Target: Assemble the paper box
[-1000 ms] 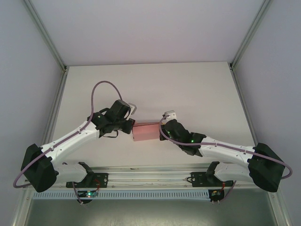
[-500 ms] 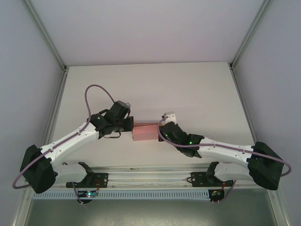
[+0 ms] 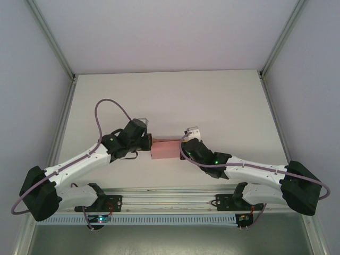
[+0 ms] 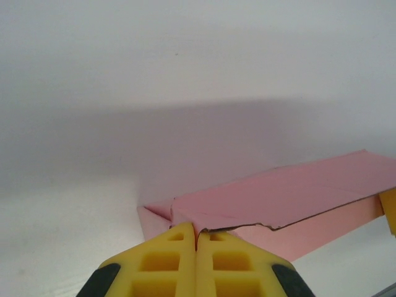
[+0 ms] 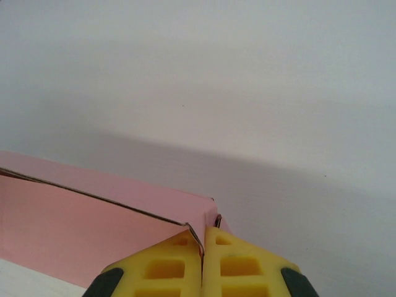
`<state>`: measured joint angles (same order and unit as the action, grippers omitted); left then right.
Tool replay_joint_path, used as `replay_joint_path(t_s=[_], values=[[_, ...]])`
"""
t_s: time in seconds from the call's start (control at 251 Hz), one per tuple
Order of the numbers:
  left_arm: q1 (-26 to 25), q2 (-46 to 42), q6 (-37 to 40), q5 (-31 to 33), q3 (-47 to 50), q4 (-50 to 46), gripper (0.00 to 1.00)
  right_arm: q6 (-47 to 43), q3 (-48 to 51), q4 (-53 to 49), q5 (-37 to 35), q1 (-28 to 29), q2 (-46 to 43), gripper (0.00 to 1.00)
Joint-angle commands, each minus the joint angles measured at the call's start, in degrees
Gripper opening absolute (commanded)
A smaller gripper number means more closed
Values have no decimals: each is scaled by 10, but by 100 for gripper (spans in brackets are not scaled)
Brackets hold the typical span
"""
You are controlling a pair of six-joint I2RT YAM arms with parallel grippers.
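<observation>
Two grippers pinch opposite ends of a pink paper box [image 3: 166,149].
Yellow fingers [image 4: 167,263] of the left gripper [image 4: 197,234] are pressed together on the card's corner, its rough edge running off to their right. Those of the right gripper [image 5: 203,240] are closed on the other end, the box stretching to their left over the table [image 3: 212,101]. Both pinches should probably grip firmly and move evenly, since thin card tears or buckles easily.
</observation>
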<state>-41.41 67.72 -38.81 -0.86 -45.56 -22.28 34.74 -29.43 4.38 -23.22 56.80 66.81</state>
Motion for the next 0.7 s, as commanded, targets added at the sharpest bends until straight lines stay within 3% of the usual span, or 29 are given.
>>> replay_joint_path(t_s=[0.0, 0.407, 0.698], values=[[-47, 19, 28, -7, 53, -3, 0, 1, 44, -75, 37, 12, 12, 0], [-168, 21, -53, 126, 177, 119, 0, -14, 102, 8, 31, 26, 4, 0], [-222, 55, -60, 171, 205, 162, 0, -40, 122, 23, 49, 40, -27, 0]])
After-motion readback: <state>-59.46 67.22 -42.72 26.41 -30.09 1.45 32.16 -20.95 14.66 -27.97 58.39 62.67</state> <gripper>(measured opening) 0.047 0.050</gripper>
